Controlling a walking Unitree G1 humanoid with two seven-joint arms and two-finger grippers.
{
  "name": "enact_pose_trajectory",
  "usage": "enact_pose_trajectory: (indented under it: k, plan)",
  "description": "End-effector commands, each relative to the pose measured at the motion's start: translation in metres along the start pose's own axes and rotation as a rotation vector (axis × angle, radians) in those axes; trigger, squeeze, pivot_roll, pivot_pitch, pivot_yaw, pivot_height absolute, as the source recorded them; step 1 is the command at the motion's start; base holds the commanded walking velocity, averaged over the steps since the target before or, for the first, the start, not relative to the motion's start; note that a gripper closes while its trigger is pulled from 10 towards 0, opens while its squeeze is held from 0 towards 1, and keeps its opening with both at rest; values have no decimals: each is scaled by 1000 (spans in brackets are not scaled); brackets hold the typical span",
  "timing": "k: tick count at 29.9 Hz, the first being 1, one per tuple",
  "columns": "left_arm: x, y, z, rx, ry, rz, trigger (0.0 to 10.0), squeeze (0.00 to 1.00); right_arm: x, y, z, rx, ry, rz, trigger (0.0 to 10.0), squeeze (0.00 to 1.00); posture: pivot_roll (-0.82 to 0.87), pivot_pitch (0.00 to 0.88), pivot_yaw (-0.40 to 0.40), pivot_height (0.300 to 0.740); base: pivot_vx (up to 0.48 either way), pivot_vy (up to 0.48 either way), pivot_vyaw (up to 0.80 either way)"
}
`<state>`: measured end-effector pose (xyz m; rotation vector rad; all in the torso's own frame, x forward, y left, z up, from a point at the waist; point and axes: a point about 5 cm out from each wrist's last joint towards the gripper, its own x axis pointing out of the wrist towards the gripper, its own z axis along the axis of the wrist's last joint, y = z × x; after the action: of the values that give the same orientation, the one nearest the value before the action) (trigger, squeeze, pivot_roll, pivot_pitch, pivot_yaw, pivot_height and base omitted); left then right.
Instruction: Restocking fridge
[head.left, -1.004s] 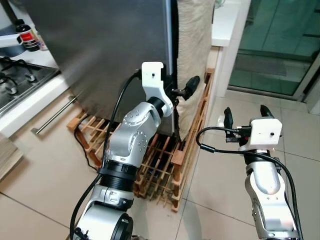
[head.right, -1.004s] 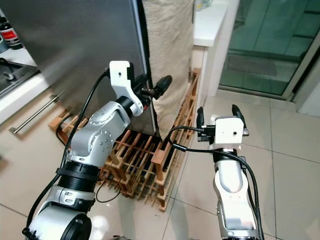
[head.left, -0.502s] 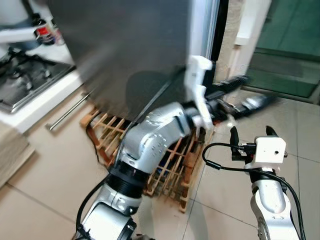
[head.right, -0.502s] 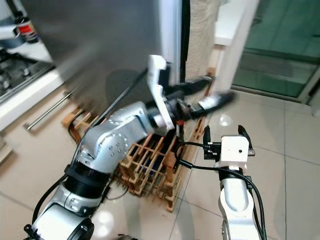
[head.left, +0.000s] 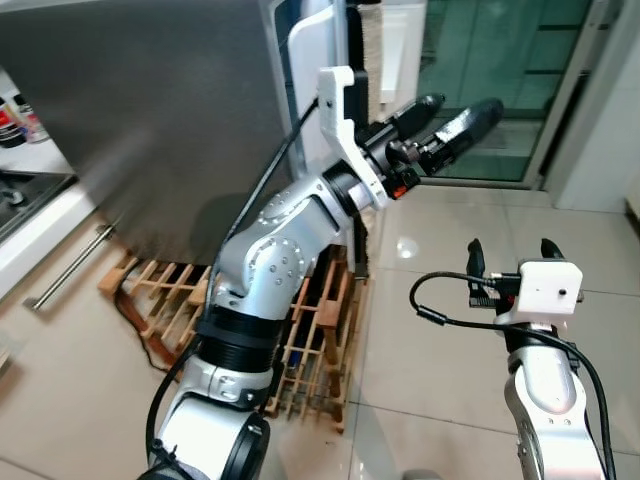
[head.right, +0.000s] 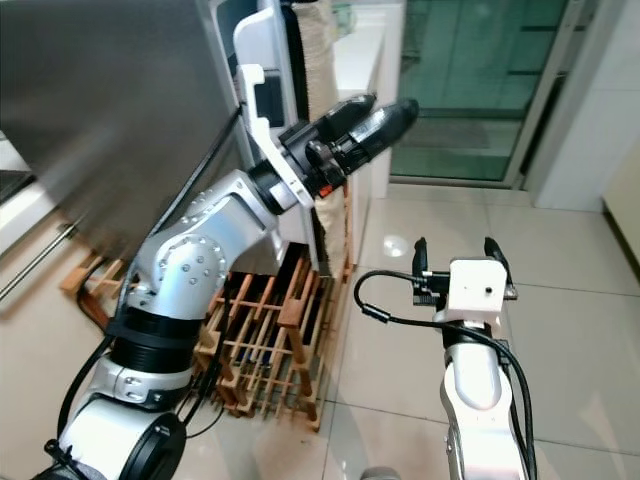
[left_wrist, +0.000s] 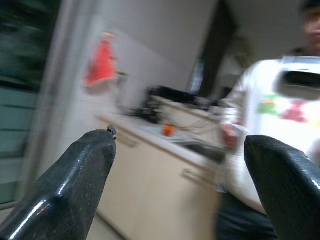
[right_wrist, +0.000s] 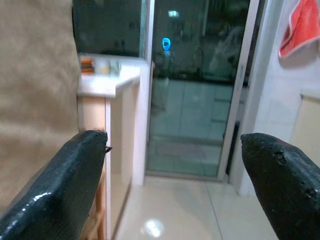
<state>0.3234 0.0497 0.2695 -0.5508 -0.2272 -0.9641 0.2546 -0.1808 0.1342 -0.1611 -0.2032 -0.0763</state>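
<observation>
Both grippers stand empty, fingers apart. Since a second ago the left gripper (head.left: 445, 118) has swung up off the fridge door (head.left: 150, 120); right gripper (head.left: 507, 262) shifted sideways. Wooden rack (head.left: 310, 340) sits below, person (left_wrist: 270, 125) beyond.

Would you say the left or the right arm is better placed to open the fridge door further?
Left, probably. The left gripper is raised, open, just past the fridge door edge. The right gripper sits low over the floor tiles, apart from the fridge.
</observation>
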Motion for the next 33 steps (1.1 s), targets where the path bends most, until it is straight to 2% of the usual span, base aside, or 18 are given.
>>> enact_pose_trajectory:
  k: [1,2,6,7,8,9,10,11,13,16,18,27,30,31,33]
  plan:
    - [-31,26,17,53,-37,171,10000,0,10,12,10,41,-32,72,10000,0,-136,0,96,740,0,0,0]
    - [-41,29,16,104,-19,205,10000,0,13,14,10,43,-31,87,10000,0,-136,0,96,740,0,0,0]
    - [-47,31,11,108,-15,254,10000,0,14,15,6,42,-21,95,10000,0,-115,0,83,740,0,0,0]
    - [-55,40,6,116,-15,376,10000,0,16,17,4,47,-14,103,10000,0,-109,0,83,740,0,0,0]
    - [-58,44,4,121,-15,434,10000,0,18,19,3,51,-12,108,10000,0,-106,0,84,740,0,0,0]
    - [-58,44,4,121,-15,434,10000,0,18,19,3,51,-12,108,10000,0,-106,0,84,740,0,0,0]
    - [-65,53,0,124,-10,529,10000,0,21,24,4,61,-13,121,10000,0,-105,0,88,740,0,0,0]
    - [-65,53,0,124,-10,529,10000,0,21,24,4,61,-13,121,10000,0,-105,0,88,740,0,0,0]
    - [-75,63,-1,146,-9,635,10000,0,31,36,6,105,-19,160,10000,0,-105,0,93,740,0,0,0]
    - [-77,65,0,162,-10,649,10000,0,36,42,8,133,-20,184,10000,0,-104,0,94,740,0,0,0]
    - [-77,65,2,177,-14,653,10000,0,47,51,13,154,-32,236,10000,0,-100,0,88,740,0,0,0]
    - [-74,62,-2,197,-14,661,10000,0,59,45,8,148,-26,222,10000,0,-98,0,84,740,0,0,0]
    - [-75,63,-3,195,-13,664,10000,0,65,52,4,167,-15,236,10000,0,-96,0,85,740,0,0,0]
    - [-73,62,-3,198,-15,661,10000,0,71,62,12,186,-33,267,10000,0,-92,0,83,740,0,0,0]
    - [-73,62,-3,198,-16,660,10000,0,73,66,15,196,-42,276,10000,0,-90,0,82,740,0,0,0]
